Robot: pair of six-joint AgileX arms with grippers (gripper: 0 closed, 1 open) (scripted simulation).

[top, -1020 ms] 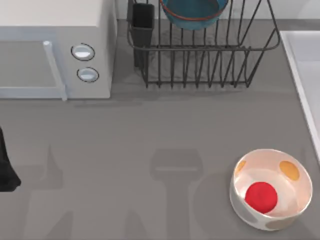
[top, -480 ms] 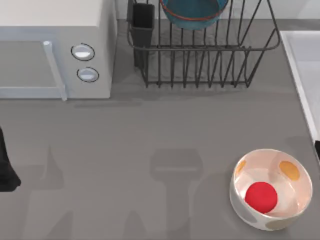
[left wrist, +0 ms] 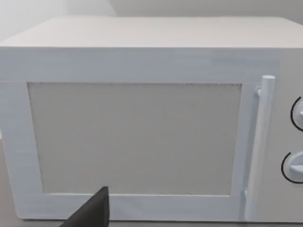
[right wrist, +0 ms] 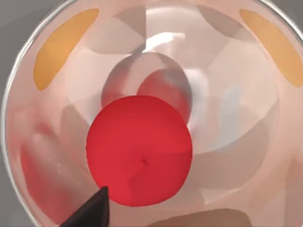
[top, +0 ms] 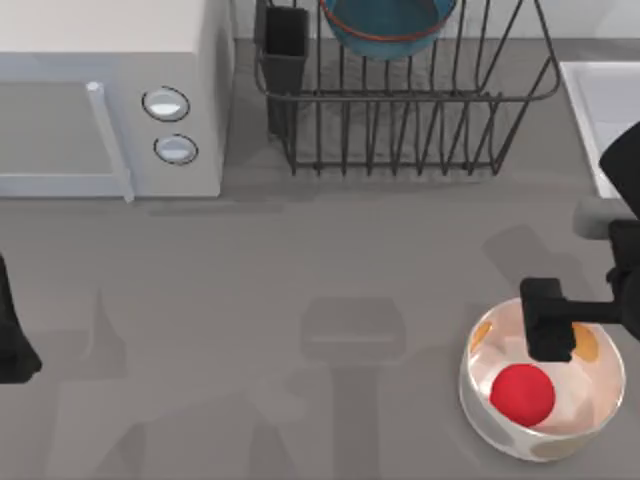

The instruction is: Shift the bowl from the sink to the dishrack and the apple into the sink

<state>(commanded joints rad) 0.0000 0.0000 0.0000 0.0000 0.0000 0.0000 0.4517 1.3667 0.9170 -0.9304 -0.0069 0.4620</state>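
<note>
The teal-blue bowl (top: 385, 25) with its orange-red band rests in the dark wire dishrack (top: 420, 120) at the back. The pale sink (top: 600, 100) lies at the right edge. The red apple (top: 522, 392) (right wrist: 139, 151) sits inside a white bowl with orange and grey spots (top: 590, 415) (right wrist: 61, 42) at the front right. My right gripper (top: 598, 318) hovers open over that bowl's far rim, just behind the apple. One dark fingertip (right wrist: 90, 213) shows beside the apple. My left gripper (top: 10, 335) is parked open at the left edge.
A white microwave (top: 100, 100) (left wrist: 142, 123) fills the back left, directly in front of the left wrist camera. A black utensil cup (top: 286, 55) stands at the dishrack's left corner. Bare grey counter (top: 300, 300) spans the middle.
My right arm has come in from the right edge and now hangs over the spotted bowl. The apple, both bowls and the left arm have not moved.
</note>
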